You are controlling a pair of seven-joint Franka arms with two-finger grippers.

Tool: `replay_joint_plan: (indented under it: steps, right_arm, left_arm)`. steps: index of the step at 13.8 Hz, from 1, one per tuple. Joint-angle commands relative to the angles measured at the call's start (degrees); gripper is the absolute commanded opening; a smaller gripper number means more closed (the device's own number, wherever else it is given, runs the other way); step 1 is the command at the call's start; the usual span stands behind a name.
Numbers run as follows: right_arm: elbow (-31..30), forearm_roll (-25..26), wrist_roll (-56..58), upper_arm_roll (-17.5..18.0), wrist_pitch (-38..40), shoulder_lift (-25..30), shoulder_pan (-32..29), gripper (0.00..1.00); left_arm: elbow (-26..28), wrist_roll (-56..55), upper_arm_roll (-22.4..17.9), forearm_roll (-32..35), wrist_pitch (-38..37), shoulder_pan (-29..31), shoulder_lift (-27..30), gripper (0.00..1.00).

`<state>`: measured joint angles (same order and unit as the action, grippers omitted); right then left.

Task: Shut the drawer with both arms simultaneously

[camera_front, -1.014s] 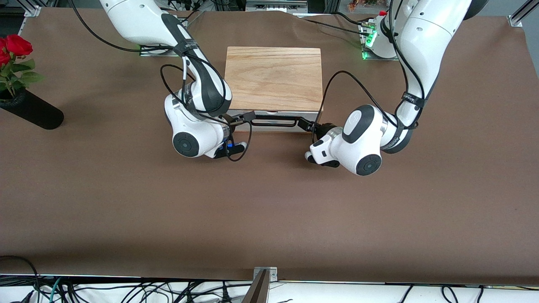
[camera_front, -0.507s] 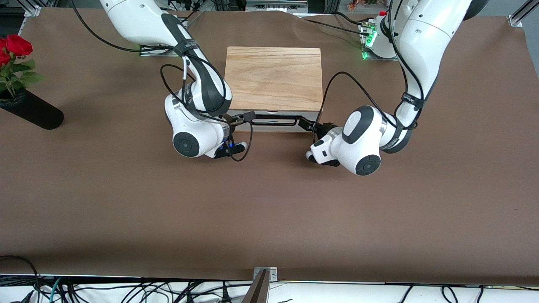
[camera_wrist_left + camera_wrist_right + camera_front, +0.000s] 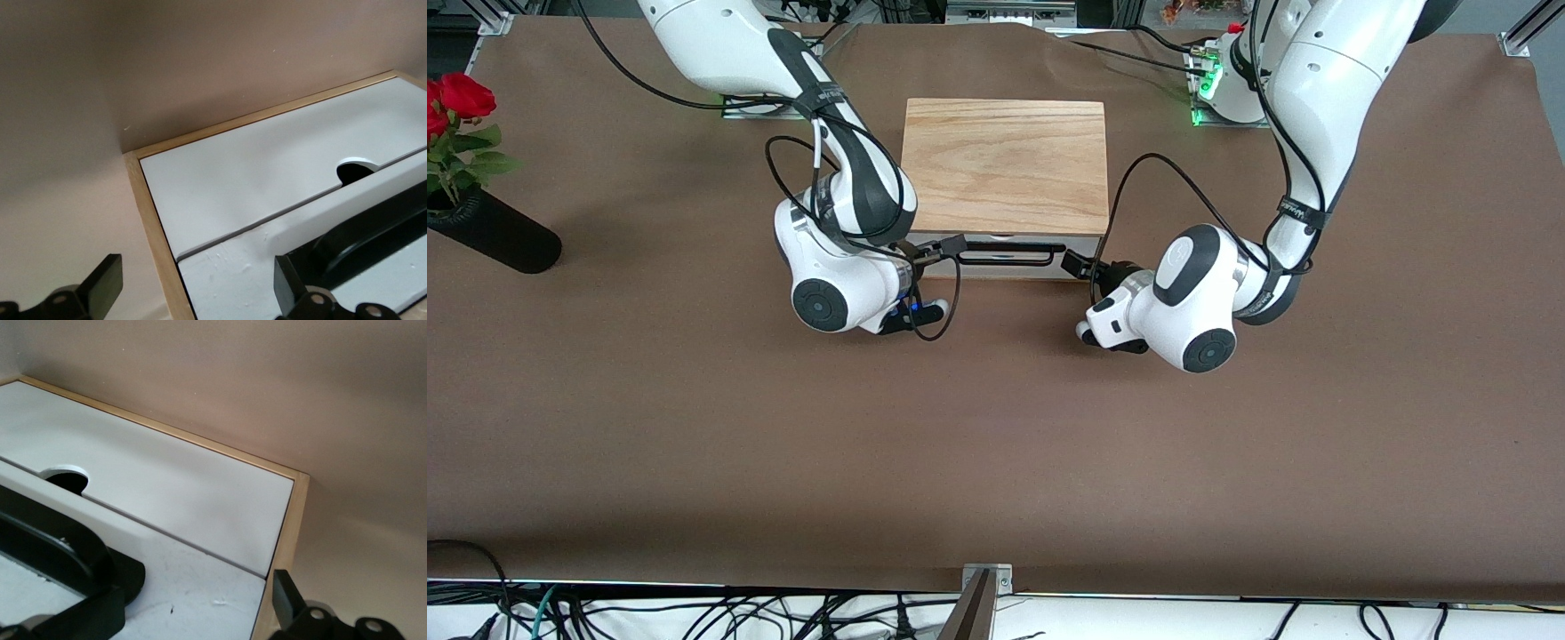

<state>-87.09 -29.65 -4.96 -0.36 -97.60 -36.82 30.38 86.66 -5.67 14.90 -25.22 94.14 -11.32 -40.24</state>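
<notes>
Now both open hands, left hand [image 3: 1074, 263] and right hand [image 3: 950, 245], flank the drawer [image 3: 1009, 258] handle

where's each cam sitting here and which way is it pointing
Front view: high across the table, facing both arms, the box and the vase.
Left wrist view: on the left arm's wrist, facing the drawer front; left gripper open.
Right wrist view: on the right arm's wrist, facing the drawer front; right gripper open.
Shared: both wrist views show the black handle.
</notes>
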Motion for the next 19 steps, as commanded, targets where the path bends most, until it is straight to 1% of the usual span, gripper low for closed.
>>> replay_joint_plan:
  steps: [1,5,6,8,9,10,12,13,14,15,17,19]
  right_arm:
    - [-0.19,-0.49,-1.63,0.1,2.32,1.49,-0.06,1.0]
    - [4.02,-0.23,-1.46,0.01,2.24,1.58,-0.94,1.0]
    - [5.59,-0.23,-1.37,0.01,1.98,1.49,-1.55,1.0]
    - [7.36,0.21,-1.01,-0.34,0.4,1.49,-2.6,1.0]
    - [8.06,0.3,-0.75,-0.78,-0.83,1.49,-3.39,1.0]
    - [9.12,0.3,-0.58,-1.48,-1.8,1.58,-4.27,1.0]
    - [12.19,1.08,-0.49,-3.93,-2.16,1.58,-4.98,1.0]
    - [13.51,3.09,-0.31,-5.51,-3.38,1.58,-4.9,1.0]
    - [15.0,5.81,-0.22,-6.05,-3.91,1.58,-4.98,1.0]
    - [16.15,8.45,-0.22,-6.66,-3.92,1.49,-5.24,1.0]
    - [16.68,12.24,0.12,-9.2,-3.92,1.49,-5.33,1.0]
    - [17.73,12.78,1.7,-12.45,-3.74,1.66,-5.51,1.0]
  left_arm:
    - [-0.96,-0.49,-0.39,0.08,-0.53,0.95,2.61,1.0]
    - [-3.94,-0.31,-0.92,0.26,-0.62,3.14,5.43,1.0]
    - [-4.91,-0.22,-1.53,1.39,-0.62,3.23,6.22,1.0]
    - [-7.8,-0.22,-1.72,7.09,-0.62,3.67,8.06,1.0]
    - [-8.51,-0.22,-1.89,8.77,-0.62,3.76,9.46,1.0]
    - [-8.61,-0.22,-2.24,10.88,-0.62,3.76,11.22,1.0]
    - [-8.87,0.56,-3.47,18.33,-0.53,3.85,15.08,1.0]
    - [-9.13,0.74,-3.3,22.11,-0.45,3.94,16.32,1.0]
    - [-11.22,0.57,-3.12,24.5,-0.62,4.72,16.94,1.0]
    - [-12.55,0.48,-3.3,24.78,-0.62,5.34,18.69,1.0]
    - [-12.83,0.39,-3.56,25.05,-0.71,7.35,20.54,1.0]
    - [-11.87,-0.39,-3.74,24.7,-0.62,8.68,23.27,1.0]
